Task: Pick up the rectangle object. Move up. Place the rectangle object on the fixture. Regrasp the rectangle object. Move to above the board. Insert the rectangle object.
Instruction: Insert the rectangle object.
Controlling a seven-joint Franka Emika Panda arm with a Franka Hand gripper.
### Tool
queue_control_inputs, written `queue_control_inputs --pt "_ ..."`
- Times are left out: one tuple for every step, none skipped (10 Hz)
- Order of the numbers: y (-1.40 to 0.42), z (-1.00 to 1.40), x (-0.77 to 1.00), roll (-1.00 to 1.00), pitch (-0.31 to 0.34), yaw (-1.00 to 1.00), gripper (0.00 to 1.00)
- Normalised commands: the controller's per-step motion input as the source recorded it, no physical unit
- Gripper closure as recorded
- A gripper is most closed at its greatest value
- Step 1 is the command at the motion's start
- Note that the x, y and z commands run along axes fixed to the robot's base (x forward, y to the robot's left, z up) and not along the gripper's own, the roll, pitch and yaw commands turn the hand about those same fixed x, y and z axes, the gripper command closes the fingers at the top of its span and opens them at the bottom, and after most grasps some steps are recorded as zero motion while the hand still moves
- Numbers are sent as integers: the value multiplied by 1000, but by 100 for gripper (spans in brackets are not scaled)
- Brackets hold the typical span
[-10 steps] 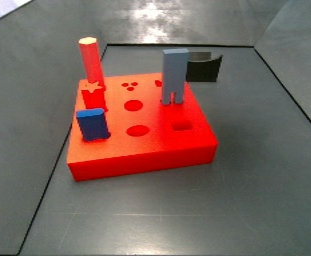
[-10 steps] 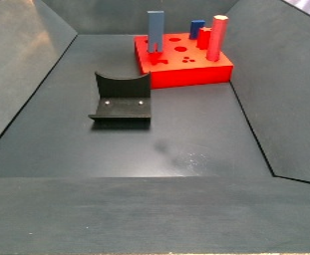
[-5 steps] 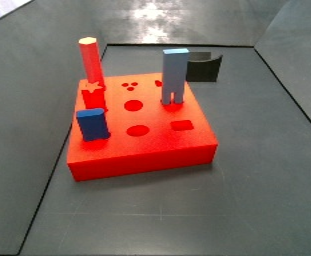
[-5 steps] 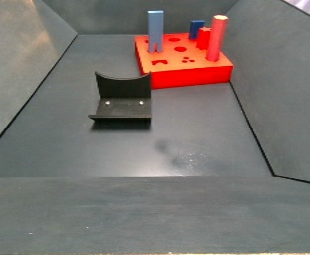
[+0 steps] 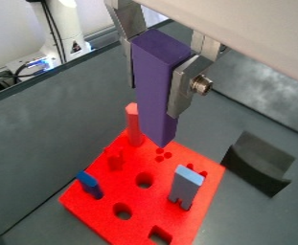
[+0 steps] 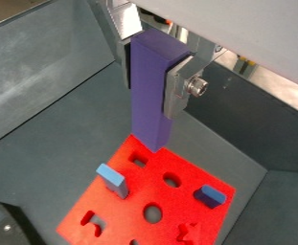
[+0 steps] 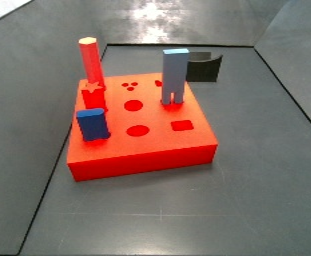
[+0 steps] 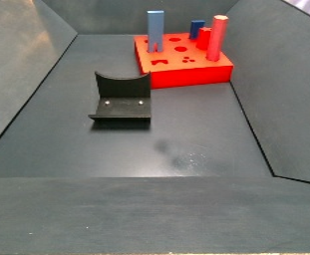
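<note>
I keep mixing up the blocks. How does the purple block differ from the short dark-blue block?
The rectangle object is purple and long; the short dark-blue block is blue and stubby. The rectangle object hangs clamped in the gripper above the board; the dark-blue block stands seated in the board. Both are plain, smooth, rectangular.

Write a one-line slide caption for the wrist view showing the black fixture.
Gripper holds the purple rectangle object upright above the red board, fixture beside it.
</note>
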Motion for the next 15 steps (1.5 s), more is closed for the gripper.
queue_control_inputs --pt "-17 -37 0 14 -6 20 100" --pt "0 -140 -14 0 -179 0 100" --pt "46 -637 269 1 -44 0 100" --pt "0 -946 469 -34 -83 389 100" --pt "26 -814 471 -194 -113 517 100" --pt "123 -814 423 -183 -89 583 100" --pt "14 -817 451 -134 -96 511 100" --pt "0 -931 371 0 -77 454 100" --pt "-157 -754 0 197 -159 514 100" --pt "-240 -654 -23 234 -194 497 100" --pt "-263 -629 0 256 -194 406 100" --pt "-263 -597 0 260 -203 389 100" --pt "-240 -577 0 269 -210 397 100" --pt "-217 -643 6 254 -171 306 100" --pt "-49 -823 3 103 -193 0 100"
